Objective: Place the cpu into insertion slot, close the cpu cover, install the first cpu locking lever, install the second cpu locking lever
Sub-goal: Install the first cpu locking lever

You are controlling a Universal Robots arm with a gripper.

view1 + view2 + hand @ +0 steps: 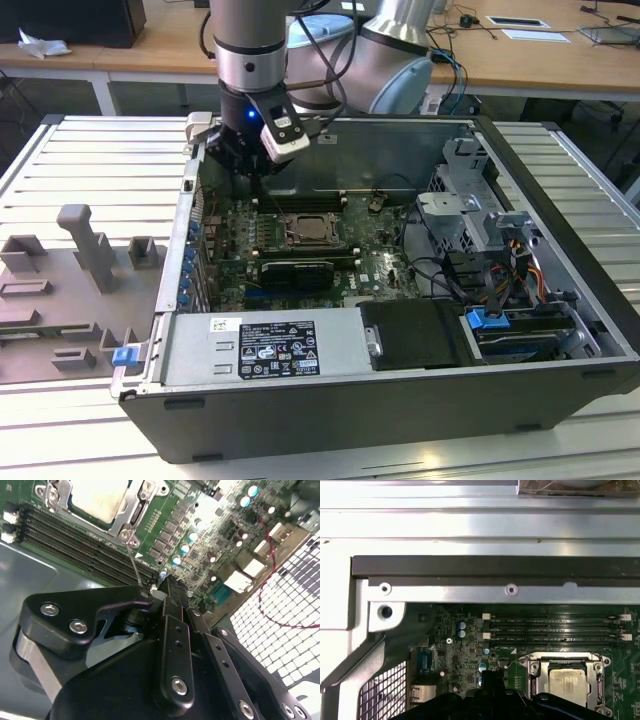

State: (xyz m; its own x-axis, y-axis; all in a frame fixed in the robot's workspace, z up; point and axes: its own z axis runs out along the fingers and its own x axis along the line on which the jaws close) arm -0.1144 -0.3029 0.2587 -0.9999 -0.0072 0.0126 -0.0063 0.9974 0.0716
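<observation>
The cpu (312, 231) lies flat in the motherboard socket, its tan-silver top showing in both wrist views (567, 682) (100, 500). The cpu cover (535, 668) (135, 510) lies down around it as a grey metal frame. My gripper (248, 172) hangs inside the case, off the socket's corner toward the exterior view's left. Its black fingers are shut, tips together (167, 585) (492, 676). A thin wire locking lever (134, 560) rises from the socket corner up to the fingertips. Whether it is clamped between them I cannot tell.
Memory slots (555, 630) run along the socket by the case wall (480, 570). A long black card (297, 272) lies on the near side of the socket. A drive cage with cables (470, 215) fills the exterior view's right. A grey fixture (90, 250) stands outside the case.
</observation>
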